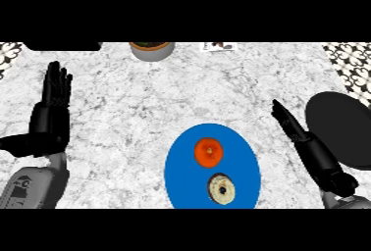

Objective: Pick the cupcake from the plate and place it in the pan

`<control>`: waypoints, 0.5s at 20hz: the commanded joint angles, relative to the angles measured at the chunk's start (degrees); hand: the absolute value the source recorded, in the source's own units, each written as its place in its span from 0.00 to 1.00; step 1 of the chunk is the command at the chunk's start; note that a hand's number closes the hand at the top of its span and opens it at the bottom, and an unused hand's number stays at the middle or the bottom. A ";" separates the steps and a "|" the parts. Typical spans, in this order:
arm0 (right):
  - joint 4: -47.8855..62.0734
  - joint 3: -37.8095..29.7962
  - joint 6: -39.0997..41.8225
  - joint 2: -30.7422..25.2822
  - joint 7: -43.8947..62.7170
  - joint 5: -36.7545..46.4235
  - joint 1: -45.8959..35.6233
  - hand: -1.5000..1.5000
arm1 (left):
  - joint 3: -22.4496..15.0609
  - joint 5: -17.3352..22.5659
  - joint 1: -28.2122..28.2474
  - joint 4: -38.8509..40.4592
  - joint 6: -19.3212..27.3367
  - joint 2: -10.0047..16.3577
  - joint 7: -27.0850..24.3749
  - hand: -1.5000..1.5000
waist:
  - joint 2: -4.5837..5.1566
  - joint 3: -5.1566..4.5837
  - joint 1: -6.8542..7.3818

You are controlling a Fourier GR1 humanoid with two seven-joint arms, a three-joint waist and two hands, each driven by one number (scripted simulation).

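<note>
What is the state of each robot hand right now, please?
Left robot hand: open, fingers straight, holding nothing.
Right robot hand: open, fingers straight, holding nothing.

One blue plate (181, 166) lies on the tabletop (130, 108), and two foods sit on it: one pale-topped cupcake (223, 188) and one orange-red round fruit (208, 151). Right of the plate is one dark pan (339, 128). Beyond the plate stand one grey pot (151, 51) and one small card (219, 46). Two black hands flank the plate — one left hand (48, 115), one right hand (293, 126).
</note>
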 commanded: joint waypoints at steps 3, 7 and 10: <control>5.53 -5.59 -4.93 1.68 11.23 -3.13 -1.81 0.00 | -4.16 -0.90 1.43 1.82 -6.20 2.85 4.70 0.50 | 0.78 1.77 1.15; 12.79 -1.39 -9.14 -12.21 18.31 14.39 1.15 0.00 | -8.73 -2.43 2.75 2.76 -9.23 3.86 8.70 0.50 | 2.35 0.05 0.66; 12.97 -1.09 -24.82 -0.77 22.57 18.61 3.00 1.00 | -10.71 -1.35 2.89 2.60 -12.96 5.02 13.26 0.50 | 0.53 1.70 0.20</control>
